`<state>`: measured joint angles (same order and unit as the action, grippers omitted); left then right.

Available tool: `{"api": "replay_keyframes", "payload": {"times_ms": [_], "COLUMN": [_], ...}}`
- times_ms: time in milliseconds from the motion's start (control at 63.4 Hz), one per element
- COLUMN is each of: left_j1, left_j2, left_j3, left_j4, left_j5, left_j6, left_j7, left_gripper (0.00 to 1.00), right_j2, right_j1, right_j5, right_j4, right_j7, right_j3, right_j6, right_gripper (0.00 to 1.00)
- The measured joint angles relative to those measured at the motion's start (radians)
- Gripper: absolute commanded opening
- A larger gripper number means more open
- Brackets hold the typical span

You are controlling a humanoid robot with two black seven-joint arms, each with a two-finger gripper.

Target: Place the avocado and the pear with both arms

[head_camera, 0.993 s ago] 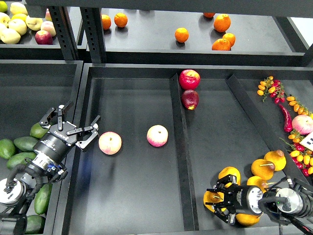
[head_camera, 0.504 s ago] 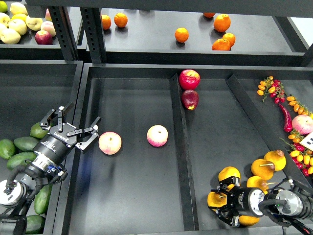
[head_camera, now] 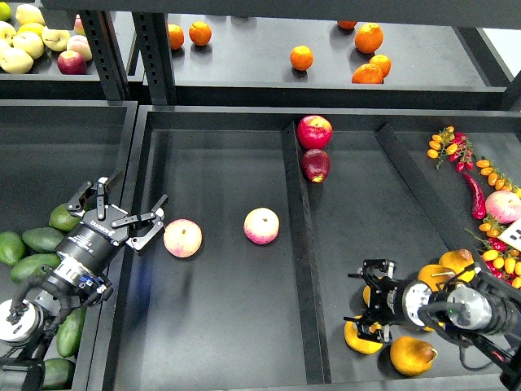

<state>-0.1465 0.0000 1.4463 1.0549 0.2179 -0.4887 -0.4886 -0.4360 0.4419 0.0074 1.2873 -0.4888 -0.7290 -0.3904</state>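
Several dark green avocados [head_camera: 42, 239] lie in the left bin. My left gripper [head_camera: 122, 209] hangs open and empty over the wall between that bin and the middle tray, just right of the avocados. Yellow-orange pears lie at the front right: one [head_camera: 362, 336], one [head_camera: 413, 355], and two more [head_camera: 458, 262] behind my right arm. My right gripper [head_camera: 366, 295] points left with its fingers spread, just above the nearest pear. A bit of yellow shows between the fingers; I cannot tell whether they touch it.
Two pink-and-yellow apples [head_camera: 182, 238] [head_camera: 261, 226] lie in the middle tray. Two red apples [head_camera: 315, 131] sit at the back of a raised divider [head_camera: 298, 244]. Chillies and small tomatoes [head_camera: 476, 191] are at the right. Oranges [head_camera: 302, 58] are on the back shelf.
My right gripper has moved up and a little back, off the front pears. One pear now lies free at the front. The left arm has not moved.
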Motion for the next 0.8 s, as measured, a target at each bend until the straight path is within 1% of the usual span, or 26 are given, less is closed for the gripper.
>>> {"api": "replay_keyframes", "payload": {"times_ms": [142,205,363,378,536,631,709,804], "left_j1": [0.005,0.005,0.006,0.007,0.01,0.01,0.01,0.01], "left_j2": [0.0,0.0,0.0,0.0,0.0,0.0,0.0,0.0], "left_j3": [-0.001,-0.001,-0.001,-0.001,-0.001,-0.002,-0.002,-0.002], "left_j4": [0.002,0.002,0.002,0.002,-0.001,-0.003,-0.006,-0.008], "left_j5": [0.0,0.0,0.0,0.0,0.0,0.0,0.0,0.0], "left_j6": [0.0,0.0,0.0,0.0,0.0,0.0,0.0,0.0], "left_j7": [0.0,0.0,0.0,0.0,0.0,0.0,0.0,0.0], "left_gripper": [0.99,0.99,0.99,0.99,0.99,0.99,0.99,0.99], "right_j2": [0.106,0.15,0.277,0.315,0.411,0.431,0.435,0.436], "right_j1": [0.031,0.046,0.083,0.092,0.098,0.096,0.086,0.077], "right_j5": [-0.004,-0.005,-0.011,-0.012,-0.013,-0.013,-0.013,-0.022], "right_j4": [0.0,-0.002,-0.039,-0.058,-0.098,-0.114,-0.127,-0.155], "right_j7": [0.0,0.0,0.0,0.0,0.0,0.0,0.0,0.0], "right_j3": [-0.123,-0.174,-0.311,-0.347,-0.442,-0.495,-0.538,-0.572], "right_j6": [-0.073,-0.09,-0.098,-0.098,-0.098,-0.098,-0.066,0.028], "right_gripper": [0.99,0.99,0.99,0.99,0.99,1.0,1.0,1.0]}}
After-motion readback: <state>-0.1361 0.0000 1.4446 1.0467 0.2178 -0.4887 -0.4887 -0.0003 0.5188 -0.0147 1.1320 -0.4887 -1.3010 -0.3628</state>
